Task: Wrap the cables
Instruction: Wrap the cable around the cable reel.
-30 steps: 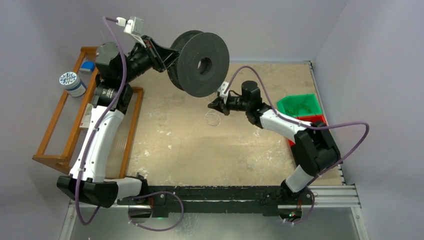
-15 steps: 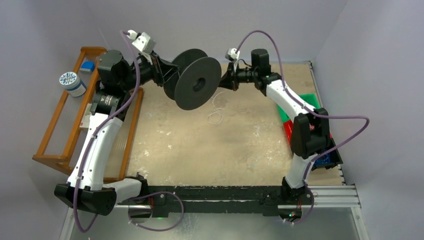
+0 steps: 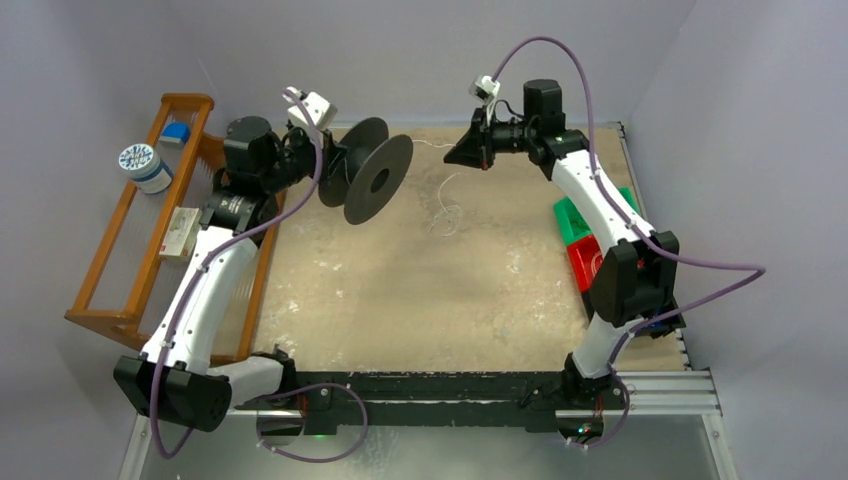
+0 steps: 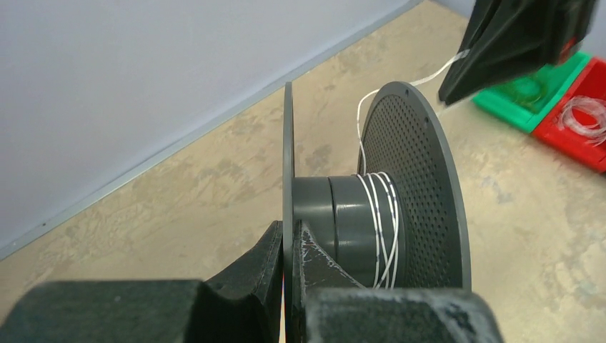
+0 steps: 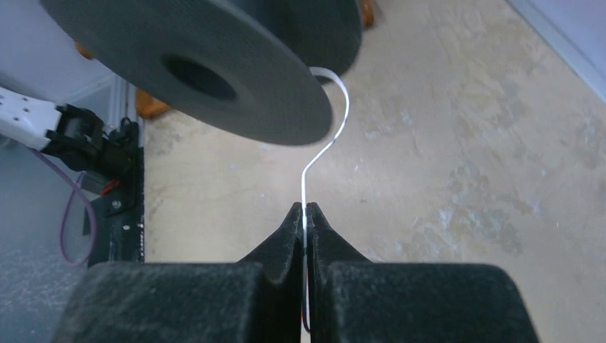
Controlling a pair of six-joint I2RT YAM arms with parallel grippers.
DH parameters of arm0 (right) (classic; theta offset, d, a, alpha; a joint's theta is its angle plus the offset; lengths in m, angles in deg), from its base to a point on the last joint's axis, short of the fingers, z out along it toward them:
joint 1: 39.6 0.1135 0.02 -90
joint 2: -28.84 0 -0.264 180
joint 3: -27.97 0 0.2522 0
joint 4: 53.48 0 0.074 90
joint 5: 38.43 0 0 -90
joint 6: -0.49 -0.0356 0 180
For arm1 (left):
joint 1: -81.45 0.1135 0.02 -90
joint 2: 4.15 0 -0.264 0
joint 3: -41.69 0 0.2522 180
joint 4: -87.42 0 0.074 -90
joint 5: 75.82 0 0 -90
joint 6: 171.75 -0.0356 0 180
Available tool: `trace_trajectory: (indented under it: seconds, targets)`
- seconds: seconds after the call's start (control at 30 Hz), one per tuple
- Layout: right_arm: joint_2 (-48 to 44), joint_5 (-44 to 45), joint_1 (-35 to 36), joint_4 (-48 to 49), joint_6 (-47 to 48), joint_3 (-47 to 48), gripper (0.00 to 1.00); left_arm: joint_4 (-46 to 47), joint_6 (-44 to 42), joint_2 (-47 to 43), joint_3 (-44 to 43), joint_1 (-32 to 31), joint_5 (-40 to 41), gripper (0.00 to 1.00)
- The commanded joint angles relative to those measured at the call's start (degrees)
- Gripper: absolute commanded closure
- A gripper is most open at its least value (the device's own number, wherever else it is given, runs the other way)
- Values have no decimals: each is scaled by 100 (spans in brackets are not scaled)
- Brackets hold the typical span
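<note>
My left gripper (image 3: pixel 338 166) is shut on the thin near flange of a black spool (image 3: pixel 378 180), held on edge above the far left of the table. In the left wrist view its jaws (image 4: pixel 291 234) pinch that flange (image 4: pixel 288 143), and a few turns of the whitish cable (image 4: pixel 379 214) lie on the hub beside the perforated flange (image 4: pixel 421 179). My right gripper (image 3: pixel 456 154) is shut on the cable (image 5: pixel 327 143) just right of the spool (image 5: pixel 193 64), fingertips (image 5: pixel 306 209) pinching it. Slack cable (image 3: pixel 446 212) hangs in loose loops down to the table.
A wooden rack (image 3: pixel 128 262) stands along the left edge with a blue-and-white tub (image 3: pixel 146 166) on it. A green bin (image 3: pixel 574 216) and a red bin (image 3: pixel 582 264) sit at the right, partly behind the right arm; the red bin (image 4: pixel 580 127) holds more whitish coils.
The left arm has lowered the spool and turned it more edge-on. The right gripper has swung from mid-table up to the far side, drawing the cable and its loose loops along.
</note>
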Motion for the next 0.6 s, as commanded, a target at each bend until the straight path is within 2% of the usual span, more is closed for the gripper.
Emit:
trace_trajectory:
  seconds: [0.0, 0.07, 0.17, 0.23, 0.3, 0.4, 0.57]
  targets:
    - [-313, -560, 26, 341, -599, 366, 100, 570, -600, -93, 195, -422, 636, 100]
    - [-355, -1080, 23, 657, -967, 295, 100, 651, -679, -43, 324, -679, 1124, 100]
    - [-491, -1439, 78, 1359, -1506, 50, 100, 1015, -469, 122, 550, -1049, 2450, 100]
    - [-606, -1612, 189, 1972, -1963, -179, 100, 1227, -185, 319, 596, -1109, 3154, 100]
    - [-668, -1593, 311, 2166, -2049, -302, 100, 1344, 131, 520, 615, -1118, 3638, 100]
    - [-666, -1558, 492, 2149, -1950, -390, 100, 1359, 630, 780, 597, -1148, 4050, 100]
    - [-525, -1471, 772, 1766, -1498, -353, 100, 1343, 1123, 1019, 578, -1211, 4101, 100]
